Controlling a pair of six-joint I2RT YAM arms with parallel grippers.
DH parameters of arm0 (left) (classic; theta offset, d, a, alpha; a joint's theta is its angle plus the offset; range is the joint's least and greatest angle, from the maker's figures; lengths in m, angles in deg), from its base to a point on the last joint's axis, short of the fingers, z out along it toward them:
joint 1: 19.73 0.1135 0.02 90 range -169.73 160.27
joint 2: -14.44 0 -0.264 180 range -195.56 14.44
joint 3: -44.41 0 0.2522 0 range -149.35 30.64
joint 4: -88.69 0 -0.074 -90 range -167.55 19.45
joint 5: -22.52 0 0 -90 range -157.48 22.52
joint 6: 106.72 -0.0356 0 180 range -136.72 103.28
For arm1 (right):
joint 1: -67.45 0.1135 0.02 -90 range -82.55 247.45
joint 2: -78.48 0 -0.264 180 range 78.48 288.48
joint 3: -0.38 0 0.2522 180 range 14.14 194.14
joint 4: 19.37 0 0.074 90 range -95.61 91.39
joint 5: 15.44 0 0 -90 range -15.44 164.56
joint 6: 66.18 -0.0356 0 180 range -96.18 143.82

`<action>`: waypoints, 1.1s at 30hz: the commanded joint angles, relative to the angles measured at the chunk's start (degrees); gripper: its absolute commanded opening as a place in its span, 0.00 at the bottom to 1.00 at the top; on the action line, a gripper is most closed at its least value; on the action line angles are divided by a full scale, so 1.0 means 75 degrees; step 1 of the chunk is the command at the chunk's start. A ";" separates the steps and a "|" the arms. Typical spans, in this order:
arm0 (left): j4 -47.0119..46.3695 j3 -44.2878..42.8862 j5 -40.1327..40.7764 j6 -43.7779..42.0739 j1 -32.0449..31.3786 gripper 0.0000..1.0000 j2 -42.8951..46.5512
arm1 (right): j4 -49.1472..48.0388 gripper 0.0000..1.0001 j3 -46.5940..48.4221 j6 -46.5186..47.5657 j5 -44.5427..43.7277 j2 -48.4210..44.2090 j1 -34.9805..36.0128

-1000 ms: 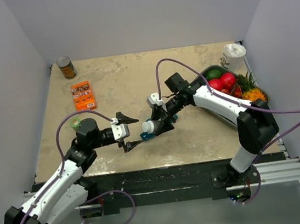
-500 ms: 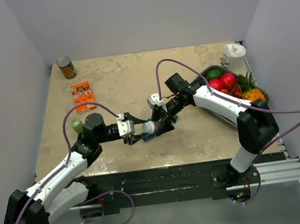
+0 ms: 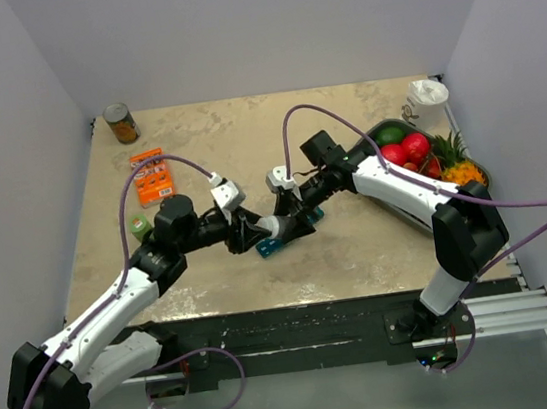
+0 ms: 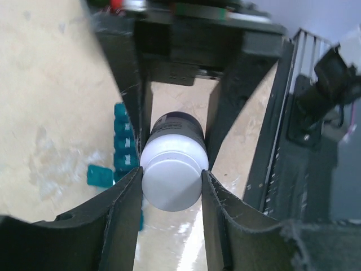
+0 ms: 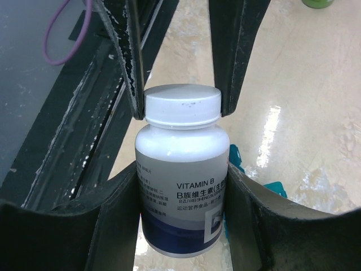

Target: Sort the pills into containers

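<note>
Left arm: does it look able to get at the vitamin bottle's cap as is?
Probably yes. The left gripper has its jaws either side of the white cap, seemingly touching it. The right gripper holds the bottle lower down by its body, leaving the cap clear.

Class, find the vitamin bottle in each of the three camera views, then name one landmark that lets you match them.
Top external: bottle mid-picture, held sideways.
Left wrist: bottle at centre, white cap facing the camera.
Right wrist: bottle at centre, label readable, cap at the top.
Shared landmark: the teal organiser, just below the bottle from above, left of it in the left wrist view, lower right in the right wrist view.
</note>
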 commanded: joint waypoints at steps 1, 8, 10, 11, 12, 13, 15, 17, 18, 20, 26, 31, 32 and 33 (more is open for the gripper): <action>0.1330 -0.0692 0.1298 0.3595 0.0022 0.00 -0.0199 | -0.0894 0.00 -0.0015 -0.1005 -0.0380 -0.0107 0.0028; 0.0848 -0.0280 0.1496 0.8334 -0.0142 0.00 -0.0164 | -0.1340 0.00 -0.0121 -0.1464 -0.0592 -0.0096 0.0040; 0.1082 -0.0595 0.1601 0.8160 -0.0142 0.09 -0.0129 | -0.1352 0.00 -0.0098 -0.1488 -0.0627 -0.0108 0.0028; 0.1315 -0.0725 0.1637 0.7868 -0.0154 0.18 -0.0164 | -0.1352 0.00 -0.0098 -0.1488 -0.0639 -0.0119 0.0028; 0.1492 -0.0831 0.1649 0.7657 -0.0131 0.28 -0.0187 | -0.1352 0.00 -0.0098 -0.1488 -0.0639 -0.0131 0.0028; 0.1551 -0.0982 0.1533 0.7423 -0.0096 0.52 -0.0211 | -0.1352 0.00 -0.0098 -0.1499 -0.0639 -0.0143 0.0028; 0.1599 -0.1042 0.1240 0.6766 -0.0002 0.68 -0.0293 | -0.1340 0.00 -0.0098 -0.1488 -0.0616 -0.0143 0.0040; 0.1611 -0.1031 0.0923 0.5982 0.0045 0.85 -0.0246 | -0.1317 0.00 -0.0086 -0.1465 -0.0604 -0.0154 0.0040; 0.1669 -0.0984 0.0876 0.5689 0.0068 0.90 -0.0223 | -0.1282 0.00 -0.0086 -0.1453 -0.0569 -0.0154 0.0028; 0.1914 -0.0984 0.0864 0.4880 0.0092 0.99 -0.0071 | -0.1223 0.00 -0.0074 -0.1371 -0.0510 -0.0166 0.0028; 0.3131 -0.1335 0.1133 0.2350 0.0104 0.99 0.0363 | -0.0930 0.00 -0.0004 -0.1055 -0.0370 -0.0178 0.0028; 0.3696 -0.1347 0.1659 0.0219 0.0104 0.99 0.1134 | -0.0462 0.00 0.0090 -0.0494 -0.0136 -0.0143 0.0028; 0.3673 -0.1324 0.1765 -0.0065 0.0104 0.99 0.1311 | -0.0403 0.00 0.0102 -0.0445 -0.0077 -0.0131 0.0028; 0.3580 -0.1150 0.1836 -0.0381 0.0115 0.99 0.1510 | -0.0344 0.00 0.0102 -0.0410 -0.0065 -0.0131 0.0028</action>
